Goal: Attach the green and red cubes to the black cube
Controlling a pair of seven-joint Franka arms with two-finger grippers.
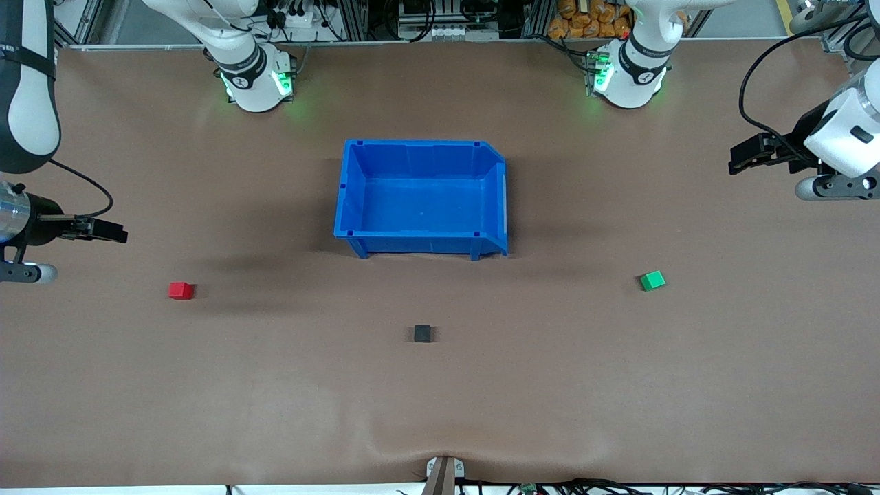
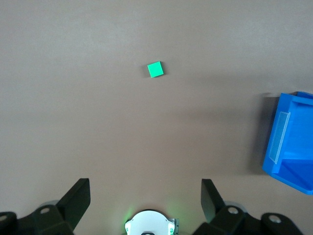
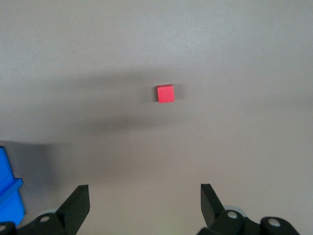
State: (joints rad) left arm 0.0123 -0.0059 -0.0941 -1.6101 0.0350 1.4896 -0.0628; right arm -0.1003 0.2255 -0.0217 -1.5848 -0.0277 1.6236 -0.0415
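Matte black cube [image 1: 422, 333], bright green cube [image 1: 652, 280], red cube [image 1: 181, 290]

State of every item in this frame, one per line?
Red cube: loose on the table, untouched.
Green cube: loose on the table, untouched.
Black cube: alone, nothing attached.
Blue bin: upright, empty.
Left gripper: open, holding nothing.
Right gripper: open, holding nothing.

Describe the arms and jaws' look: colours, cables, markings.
Both arms are white with black joint bands; their bases glow green. The left gripper and the right gripper are black, with angular jaws. Black cables loop to each wrist, and grey cylindrical camera mounts hang below.
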